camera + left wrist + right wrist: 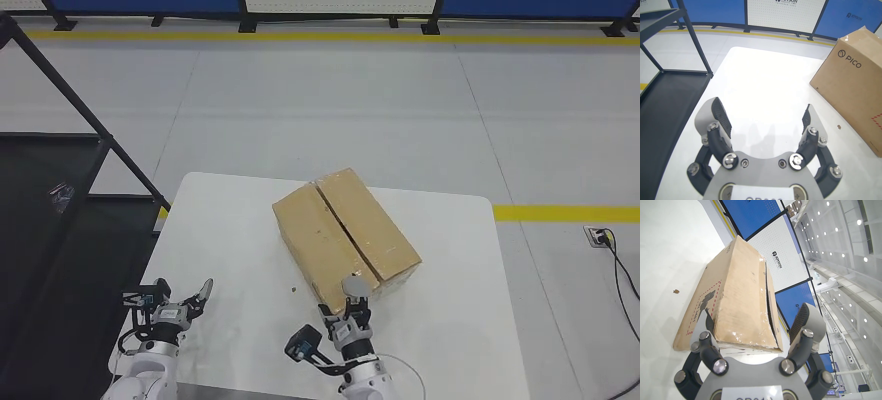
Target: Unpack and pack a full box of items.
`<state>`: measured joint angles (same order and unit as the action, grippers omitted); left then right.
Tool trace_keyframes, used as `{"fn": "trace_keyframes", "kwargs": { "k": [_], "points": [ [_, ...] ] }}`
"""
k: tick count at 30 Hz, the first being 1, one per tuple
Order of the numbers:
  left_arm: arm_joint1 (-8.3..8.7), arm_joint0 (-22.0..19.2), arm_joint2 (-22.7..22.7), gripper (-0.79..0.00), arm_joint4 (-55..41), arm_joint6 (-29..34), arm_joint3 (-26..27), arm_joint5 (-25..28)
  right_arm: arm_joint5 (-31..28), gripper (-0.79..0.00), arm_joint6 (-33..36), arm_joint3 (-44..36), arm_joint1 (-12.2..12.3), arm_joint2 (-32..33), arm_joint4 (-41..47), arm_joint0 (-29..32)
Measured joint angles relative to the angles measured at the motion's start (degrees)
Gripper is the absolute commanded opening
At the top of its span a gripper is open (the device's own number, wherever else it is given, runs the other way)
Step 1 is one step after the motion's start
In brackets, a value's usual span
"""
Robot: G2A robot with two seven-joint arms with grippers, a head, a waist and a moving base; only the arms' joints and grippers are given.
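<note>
A brown cardboard box (345,235) lies slantwise on the white table (230,230), its top flaps closed along a middle seam. My right gripper (352,292) stands open at the box's near corner. In the right wrist view the box (738,294) fills the space between the open fingers (804,317), one finger beside the printed side wall, the other above the top flap. My left gripper (170,297) hovers open over bare table near the front left edge, well apart from the box (851,83). Nothing sits between its pads (721,117).
A black metal shelf rack (60,240) stands against the table's left side, its tray (664,102) close to my left gripper. A small brown scrap (292,290) lies on the table beside the box. Bare table stretches between the two grippers and right of the box.
</note>
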<state>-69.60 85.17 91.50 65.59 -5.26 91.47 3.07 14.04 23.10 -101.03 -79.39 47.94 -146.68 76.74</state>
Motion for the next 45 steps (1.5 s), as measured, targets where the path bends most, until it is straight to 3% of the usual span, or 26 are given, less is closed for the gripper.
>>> {"fn": "trace_keyframes", "kwargs": {
  "k": [20,26,45],
  "points": [
    [-0.28,0.3,-0.6,0.0,1.4,0.1,0.5,-0.4,0.3,0.0,-5.8,-4.3,0.7,9.5,4.4,6.7],
    [-0.36,0.5,-0.4,0.0,1.4,0.1,0.5,-0.6,-5.1,0.0,-10.5,-5.8,1.1,11.3,9.1,8.3],
    [-0.55,0.6,-0.3,0.0,1.9,0.1,1.3,-0.2,-7.4,0.0,-8.5,-6.6,1.2,16.1,8.7,9.9]
  ]
}}
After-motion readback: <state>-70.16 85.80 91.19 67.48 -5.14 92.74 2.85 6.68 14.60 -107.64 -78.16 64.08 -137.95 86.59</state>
